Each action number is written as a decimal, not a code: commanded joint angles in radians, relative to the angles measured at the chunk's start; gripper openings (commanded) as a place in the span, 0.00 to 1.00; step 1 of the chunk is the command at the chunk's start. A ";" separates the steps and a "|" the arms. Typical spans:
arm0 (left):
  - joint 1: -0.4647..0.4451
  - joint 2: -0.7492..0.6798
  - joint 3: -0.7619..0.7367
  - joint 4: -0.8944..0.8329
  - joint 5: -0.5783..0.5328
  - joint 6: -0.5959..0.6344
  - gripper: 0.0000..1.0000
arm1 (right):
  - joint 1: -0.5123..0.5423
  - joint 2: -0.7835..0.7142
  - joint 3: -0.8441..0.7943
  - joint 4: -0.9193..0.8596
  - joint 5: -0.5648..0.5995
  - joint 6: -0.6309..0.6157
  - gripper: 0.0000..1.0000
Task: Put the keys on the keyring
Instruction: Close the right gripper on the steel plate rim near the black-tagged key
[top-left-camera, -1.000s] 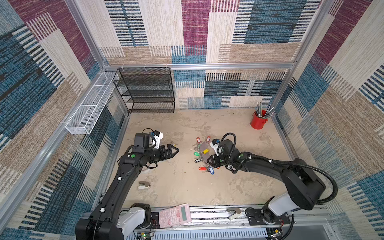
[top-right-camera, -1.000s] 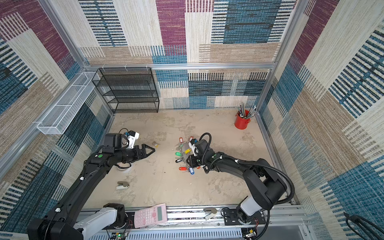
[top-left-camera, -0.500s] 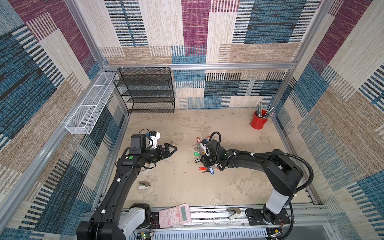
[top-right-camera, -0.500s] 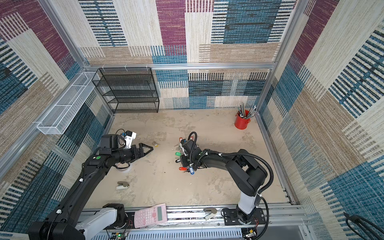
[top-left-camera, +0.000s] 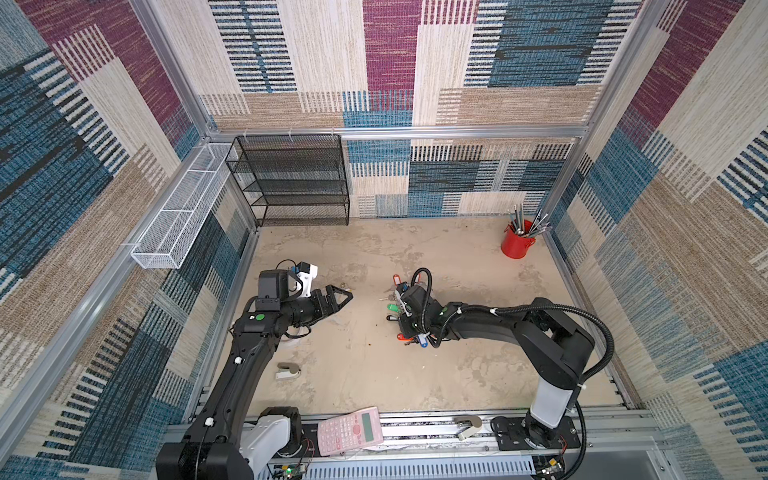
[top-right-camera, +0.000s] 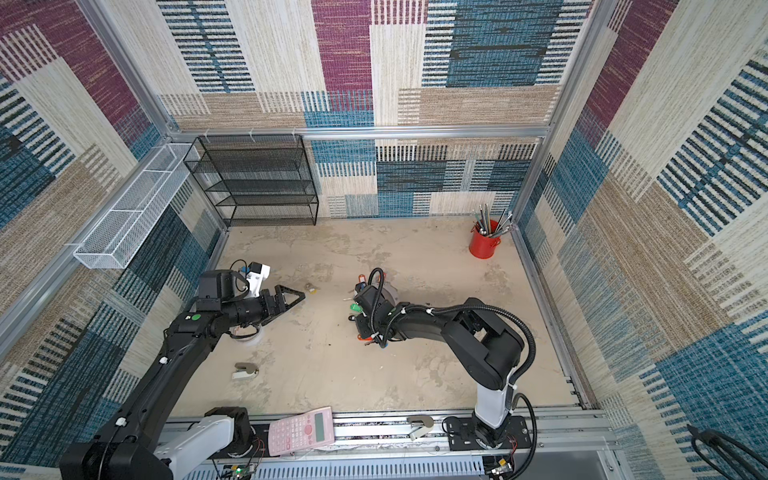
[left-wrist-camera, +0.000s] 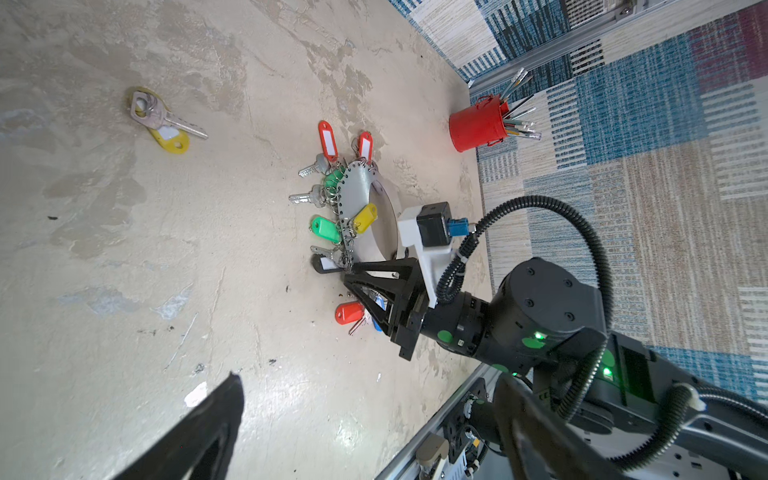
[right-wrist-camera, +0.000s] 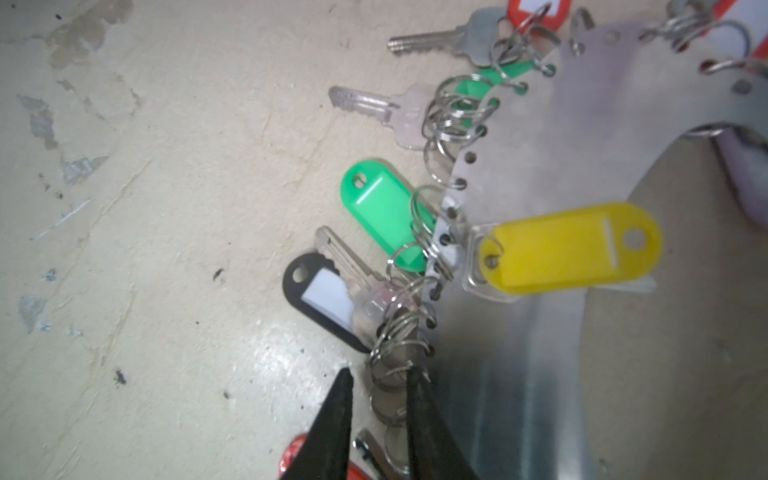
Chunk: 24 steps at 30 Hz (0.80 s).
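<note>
Your left gripper (left-wrist-camera: 365, 380) hangs left of centre in both top views, jaws spread wide with nothing between them. The keys (left-wrist-camera: 162, 120), a silver key on a yellow tag, lie loose on the table (top-left-camera: 374, 374) just above its tips in those views, well apart from the keyring (left-wrist-camera: 361, 195). That grey C-shaped keyring sits at frame centre, mostly under your right gripper (right-wrist-camera: 378, 372). Its jaws stand narrowly apart, straddling a stack of small silver rings on the keyring's edge. Whether they actually pinch them, you cannot tell.
</note>
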 joint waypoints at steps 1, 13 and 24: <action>0.009 0.003 -0.010 0.048 0.033 -0.027 0.94 | 0.020 0.011 0.001 -0.027 0.102 0.014 0.22; 0.032 0.002 -0.021 0.068 0.043 -0.042 0.93 | 0.037 -0.093 -0.055 0.034 0.148 0.009 0.01; 0.041 -0.007 -0.043 0.111 0.046 -0.076 0.93 | 0.032 -0.166 -0.050 0.034 0.098 -0.032 0.22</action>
